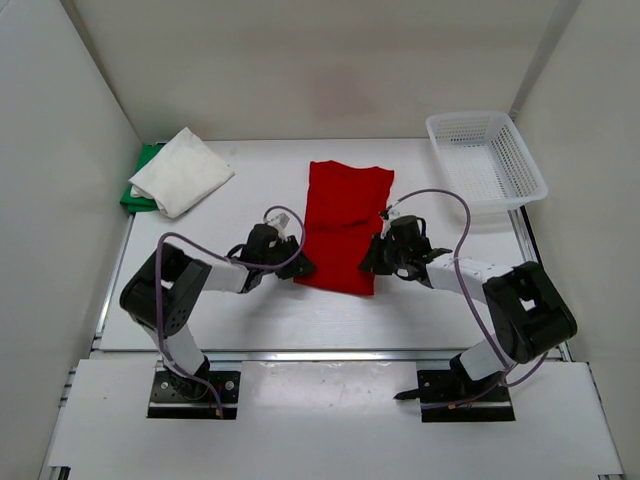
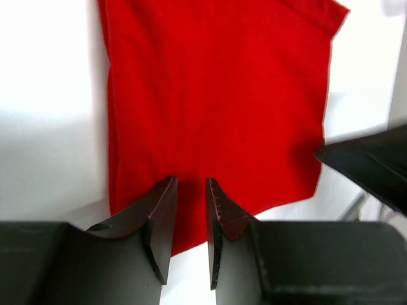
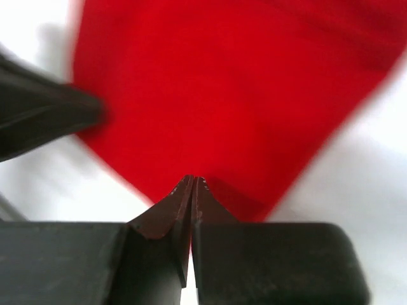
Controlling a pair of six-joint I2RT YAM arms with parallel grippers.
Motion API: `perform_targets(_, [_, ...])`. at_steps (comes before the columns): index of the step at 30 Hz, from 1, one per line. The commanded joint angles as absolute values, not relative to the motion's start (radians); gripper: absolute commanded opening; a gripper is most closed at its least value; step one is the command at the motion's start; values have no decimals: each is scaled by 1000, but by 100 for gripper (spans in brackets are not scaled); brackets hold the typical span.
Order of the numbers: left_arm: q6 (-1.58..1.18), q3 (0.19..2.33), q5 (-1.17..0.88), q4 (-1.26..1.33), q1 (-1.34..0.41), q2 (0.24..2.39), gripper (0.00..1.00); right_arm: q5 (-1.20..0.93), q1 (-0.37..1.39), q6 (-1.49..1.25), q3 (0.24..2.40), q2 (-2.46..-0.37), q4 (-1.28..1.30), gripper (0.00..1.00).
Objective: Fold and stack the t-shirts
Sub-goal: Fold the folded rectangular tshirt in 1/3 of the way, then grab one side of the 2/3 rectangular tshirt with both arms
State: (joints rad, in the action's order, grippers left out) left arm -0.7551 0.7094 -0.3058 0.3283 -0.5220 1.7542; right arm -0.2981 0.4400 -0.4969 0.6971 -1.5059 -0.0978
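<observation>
The red shirt lies flat in the middle of the tabletop, already narrowed to a long strip running from 12 to 6 o'clock. Off at 10 o'clock the white shirt sits folded on top of the green shirt, and a basket stands at 2 o'clock, well apart from everything.

Both arms are down at the strip's 6 o'clock end. The left gripper is at the 7 o'clock corner, its jaws a narrow slit apart with the hem just under the tips. I can't tell whether any cloth sits between them. The right gripper is at the 5 o'clock corner with its jaws pressed tight together right at the red edge. That view is blurred, so I can't say whether a fold is caught.

To my eye the step in hand is taking hold of the near hem to fold the strip in half toward 12 o'clock. Next, each side needs a sure pinch on its own corner, and the left jaws look short of one. Then comes an even lift and carry toward 12 o'clock, so the hem lands square. After that the red one would go to the pile at 10 o'clock.
</observation>
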Motion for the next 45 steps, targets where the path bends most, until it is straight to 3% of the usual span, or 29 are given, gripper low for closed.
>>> perform_targets(1, [-802,525,-299,383,-549,1671,37,-242,463,-505,628,-1494,-126,1])
perform_targets(5, [-868,417,-299,459,-592,1563,44,-261,462,-546,539,-1493,-170,0])
perform_targets(6, [-868,401,-301,459,-588,1525,50,-256,471,-546,528,-1490,-173,0])
perform_targets(7, [-864,396,-304,442,-588,1476,59,-250,486,-545,529,-1476,-158,0])
perform_targets(8, [-858,394,-298,413,-586,1429,90,-252,495,-538,529,-1447,-156,0])
perform_targets(9, [-839,388,-293,397,-577,1372,99,-258,494,-535,523,-1430,-152,5])
perform_targets(10, [-831,384,-285,367,-578,1338,99,-249,500,-543,519,-1387,-143,9])
perform_targets(13, [-764,353,-251,315,-559,1209,99,-235,511,-543,473,-1257,-108,36])
perform_targets(17, [-712,295,-252,226,-531,1123,98,-230,492,-589,358,-1082,-81,47])
perform_targets(20, [-703,241,-238,210,-537,1111,62,-241,492,-594,307,-1051,-60,50])
perform_targets(21, [-704,235,-220,200,-540,1121,56,-242,497,-601,301,-1057,-57,50])
perform_targets(25, [-722,232,-219,218,-560,1196,60,-262,494,-615,270,-1095,-101,50])
perform_targets(34, [-761,259,-203,311,-584,1321,60,-328,453,-612,276,-1233,-207,32])
perform_targets(40, [-778,294,-222,318,-595,1364,25,-360,482,-633,290,-1247,-227,13])
perform_targets(42, [-778,307,-195,302,-604,1355,10,-360,483,-627,299,-1247,-224,0])
perform_targets(45, [-773,288,-187,252,-612,1292,0,-348,495,-637,288,-1207,-190,0])
